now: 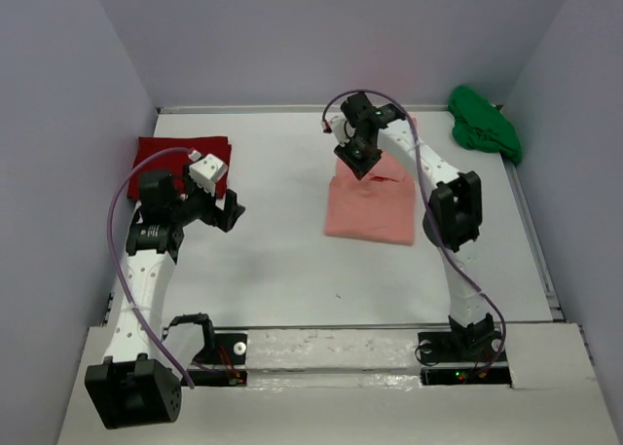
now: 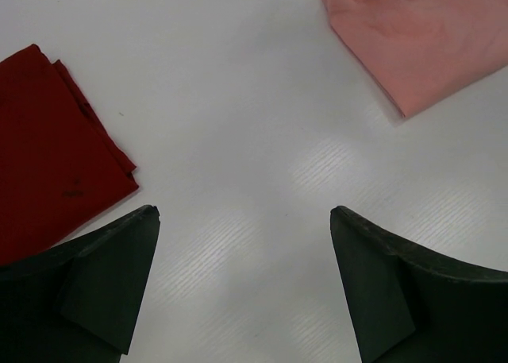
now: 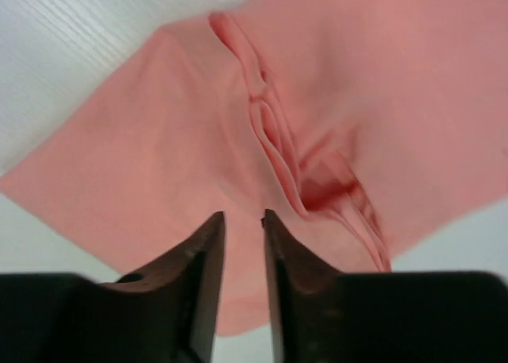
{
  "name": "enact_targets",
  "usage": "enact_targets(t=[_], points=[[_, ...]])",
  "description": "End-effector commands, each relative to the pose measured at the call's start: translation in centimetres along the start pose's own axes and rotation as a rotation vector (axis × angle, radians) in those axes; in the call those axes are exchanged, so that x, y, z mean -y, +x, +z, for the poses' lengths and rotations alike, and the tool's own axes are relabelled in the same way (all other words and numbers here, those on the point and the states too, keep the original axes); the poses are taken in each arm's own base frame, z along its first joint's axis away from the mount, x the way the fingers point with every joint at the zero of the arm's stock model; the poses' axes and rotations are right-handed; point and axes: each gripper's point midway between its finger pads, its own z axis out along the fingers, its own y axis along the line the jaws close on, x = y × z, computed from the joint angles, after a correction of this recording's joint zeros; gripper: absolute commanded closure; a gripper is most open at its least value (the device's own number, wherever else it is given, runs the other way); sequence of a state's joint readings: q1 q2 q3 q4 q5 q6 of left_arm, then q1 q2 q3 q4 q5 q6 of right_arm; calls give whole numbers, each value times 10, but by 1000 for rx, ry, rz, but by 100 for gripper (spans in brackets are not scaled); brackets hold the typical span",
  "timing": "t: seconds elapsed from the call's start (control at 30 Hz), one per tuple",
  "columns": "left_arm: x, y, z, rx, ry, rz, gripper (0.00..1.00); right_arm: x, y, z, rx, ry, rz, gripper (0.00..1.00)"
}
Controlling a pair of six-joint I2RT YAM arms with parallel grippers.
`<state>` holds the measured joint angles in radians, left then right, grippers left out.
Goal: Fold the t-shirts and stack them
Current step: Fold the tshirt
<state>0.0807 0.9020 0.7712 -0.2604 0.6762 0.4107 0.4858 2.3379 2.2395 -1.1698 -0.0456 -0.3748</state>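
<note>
The salmon-pink t-shirt (image 1: 370,209) lies folded right of the table's middle, with a rumpled ridge across its middle. My right gripper (image 1: 357,163) hovers near that ridge; in the right wrist view its jaws (image 3: 243,215) stand a narrow gap apart with nothing between them. The deep red t-shirt (image 1: 161,158) lies folded at the far left and also shows in the left wrist view (image 2: 48,156). My left gripper (image 1: 227,213) is wide open and empty (image 2: 244,214) over bare table, just right of the red shirt. The bright green t-shirt (image 1: 484,124) lies crumpled at the far right corner.
Grey walls close in the white table (image 1: 282,260) on the left, back and right. A rail (image 1: 533,241) runs along the right edge. Purple cables loop from both arms. The pink shirt's corner shows in the left wrist view (image 2: 421,37).
</note>
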Motion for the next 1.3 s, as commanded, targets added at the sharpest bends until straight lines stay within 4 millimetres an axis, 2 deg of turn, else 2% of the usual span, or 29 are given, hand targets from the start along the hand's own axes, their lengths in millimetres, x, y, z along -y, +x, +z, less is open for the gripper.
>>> enact_targets(t=[0.0, 0.03, 0.07, 0.1, 0.13, 0.17, 0.2, 0.23, 0.27, 0.3, 0.33, 0.37, 0.4, 0.47, 0.5, 0.53, 0.67, 0.87, 0.9, 1.13, 1.27], points=[[12, -36, 1, 52, 105, 46, 1, 38, -25, -122, 254, 286, 21, 59], [14, -33, 9, 27, 135, 24, 3, 43, -13, -119, 234, 305, 43, 56], [26, -38, 13, 20, 194, 30, 5, 55, -2, -139, 260, 341, 111, 52], [26, -29, 24, -21, 222, 0, 6, 60, 8, -143, 256, 347, 148, 51], [36, -30, 32, -37, 264, -1, 6, 61, 26, -135, 217, 342, 187, 49], [41, -35, 37, -46, 287, -2, 7, 67, 38, -147, 232, 354, 260, 49], [52, -27, 52, -92, 338, -27, 8, 66, 49, -146, 219, 351, 292, 49], [57, -31, 59, -102, 360, -30, 9, 59, 66, -132, 168, 334, 315, 49], [67, -30, 65, -120, 402, -43, 11, 57, 76, -136, 173, 331, 370, 49], [75, -17, 80, -176, 451, -86, 12, 53, 85, -133, 160, 313, 395, 50], [90, -16, 87, -199, 509, -94, 12, 40, 102, -119, 119, 272, 407, 50], [102, -12, 91, -216, 572, -119, 13, 31, 105, -115, 133, 220, 420, 51], [107, 5, 104, -276, 608, -161, 17, 29, 108, -122, 171, 221, 435, 51], [125, 17, 113, -327, 682, -196, 20, 24, 122, -117, 151, 207, 459, 52], [133, 21, 116, -342, 732, -226, 22, 20, 135, -111, 109, 213, 477, 52], [139, 36, 123, -384, 765, -263, 23, 20, 142, -109, 99, 211, 493, 55], [162, 55, 137, -486, 833, -261, 26, 6, 156, -97, 64, 150, 509, 56], [188, 84, 153, -585, 892, -282, 32, 4, 168, -89, 36, 133, 544, 53], [192, 93, 156, -617, 901, -295, 34, 2, 171, -86, 14, 127, 549, 53], [192, 95, 182, -630, 871, -344, 45, -11, 186, -66, -63, 52, 551, 57], [183, 98, 200, -618, 782, -331, 46, -16, 190, -63, -73, 34, 548, 57]])
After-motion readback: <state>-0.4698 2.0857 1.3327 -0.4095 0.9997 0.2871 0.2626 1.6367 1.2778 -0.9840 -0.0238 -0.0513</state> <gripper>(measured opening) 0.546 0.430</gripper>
